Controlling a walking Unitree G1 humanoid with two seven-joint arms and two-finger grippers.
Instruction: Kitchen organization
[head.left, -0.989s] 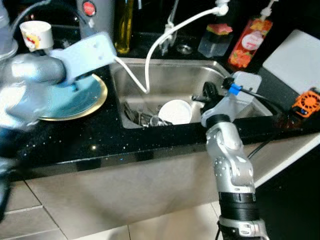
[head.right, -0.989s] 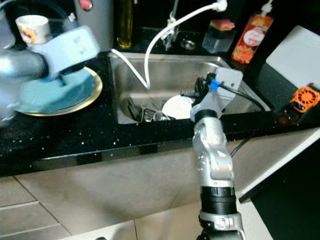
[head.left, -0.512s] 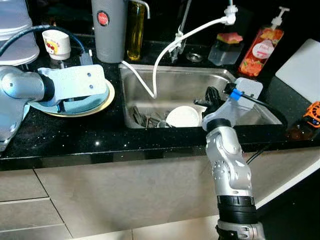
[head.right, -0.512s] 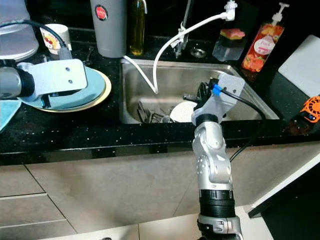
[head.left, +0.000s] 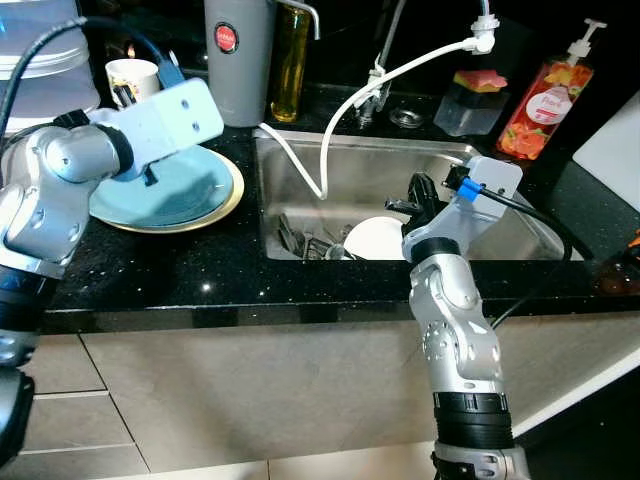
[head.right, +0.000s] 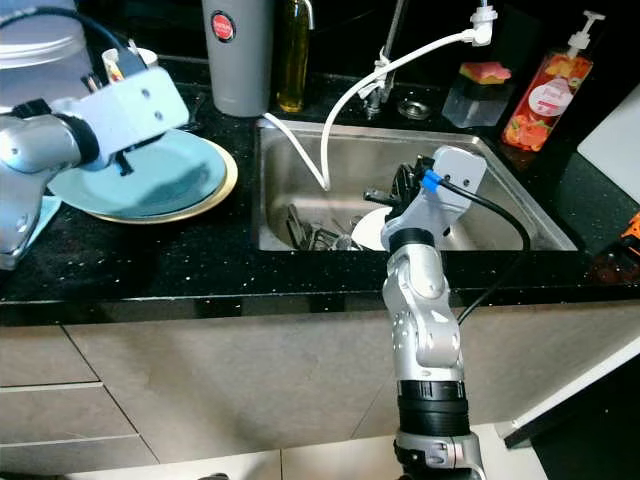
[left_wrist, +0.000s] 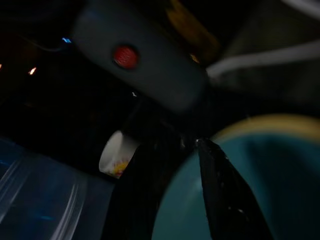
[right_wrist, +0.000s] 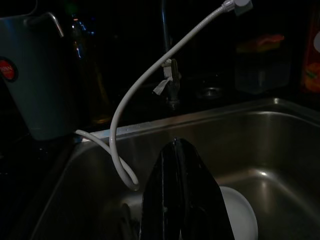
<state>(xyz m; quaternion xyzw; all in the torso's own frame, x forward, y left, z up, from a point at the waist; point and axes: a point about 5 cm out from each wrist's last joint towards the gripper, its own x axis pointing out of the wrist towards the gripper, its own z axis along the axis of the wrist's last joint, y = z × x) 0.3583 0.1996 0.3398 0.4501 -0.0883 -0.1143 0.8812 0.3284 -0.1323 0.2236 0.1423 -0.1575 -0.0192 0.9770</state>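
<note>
A teal plate (head.left: 178, 190) lies on a yellow-rimmed plate on the black counter left of the sink (head.left: 345, 160). My left gripper (left_wrist: 187, 146) hovers over the teal plate's far rim, open, with nothing between its fingers (left_wrist: 225, 200). A white bowl (head.left: 375, 238) lies in the sink beside a heap of cutlery (head.left: 305, 242). My right gripper (head.left: 420, 190) reaches over the sink's front edge, high above the bowl. Its fingers (right_wrist: 177, 200) are pressed together and hold nothing.
A white cup (head.left: 130, 78), a grey canister (head.left: 238, 60) and an oil bottle (head.left: 292, 60) stand behind the plate. A white spray hose (head.left: 400, 70) arcs into the sink. A sponge holder (head.left: 475, 95), a red soap bottle (head.left: 545, 95) and a white board (head.left: 615, 140) sit right.
The camera has shifted and the picture has sharpened. My left wrist has lifted and tilted up toward the plate's far rim. The right arm holds its place over the sink.
</note>
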